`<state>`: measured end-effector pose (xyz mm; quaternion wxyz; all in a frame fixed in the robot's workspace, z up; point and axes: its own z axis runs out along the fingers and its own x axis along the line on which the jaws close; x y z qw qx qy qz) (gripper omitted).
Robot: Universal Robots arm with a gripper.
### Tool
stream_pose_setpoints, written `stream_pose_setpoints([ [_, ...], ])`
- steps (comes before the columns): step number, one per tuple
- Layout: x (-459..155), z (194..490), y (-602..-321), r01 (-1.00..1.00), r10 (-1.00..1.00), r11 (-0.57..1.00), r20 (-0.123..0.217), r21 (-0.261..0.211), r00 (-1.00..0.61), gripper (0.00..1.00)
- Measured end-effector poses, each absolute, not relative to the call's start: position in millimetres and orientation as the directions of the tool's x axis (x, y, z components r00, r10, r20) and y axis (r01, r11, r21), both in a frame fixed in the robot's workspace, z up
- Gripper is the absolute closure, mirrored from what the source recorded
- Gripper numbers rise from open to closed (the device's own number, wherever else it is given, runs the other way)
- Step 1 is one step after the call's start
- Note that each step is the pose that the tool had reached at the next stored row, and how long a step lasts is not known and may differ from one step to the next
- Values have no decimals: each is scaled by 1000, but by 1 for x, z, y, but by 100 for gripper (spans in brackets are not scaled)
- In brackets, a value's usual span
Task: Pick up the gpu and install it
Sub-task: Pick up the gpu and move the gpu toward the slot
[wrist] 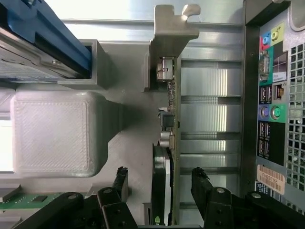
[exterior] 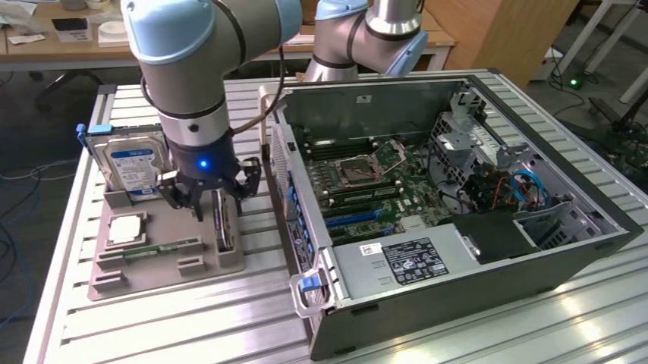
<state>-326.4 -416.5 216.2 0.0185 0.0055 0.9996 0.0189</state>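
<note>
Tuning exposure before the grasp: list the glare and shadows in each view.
Exterior view: bright glare streaks the table. Wrist view: the table washes out white beyond the gpu; a soft shadow lies on the grey holder beside it.

Most of the gpu (exterior: 224,235) sat tucked behind the gripper (exterior: 208,206) in the exterior view, so its top edge was hidden. The wrist view chopped one end of the card off. Sticker text on the power supply (exterior: 405,262) was way too tiny to read.
</note>
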Motion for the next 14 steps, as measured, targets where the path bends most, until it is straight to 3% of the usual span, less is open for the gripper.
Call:
stream_pose_setpoints([
  [10,-326,209,-416,13,14,999,-37,38,-999,35],
  [12,-326,209,-416,13,14,999,-37,38,-999,43],
  [14,-326,209,-416,13,14,999,-37,38,-999,43],
])
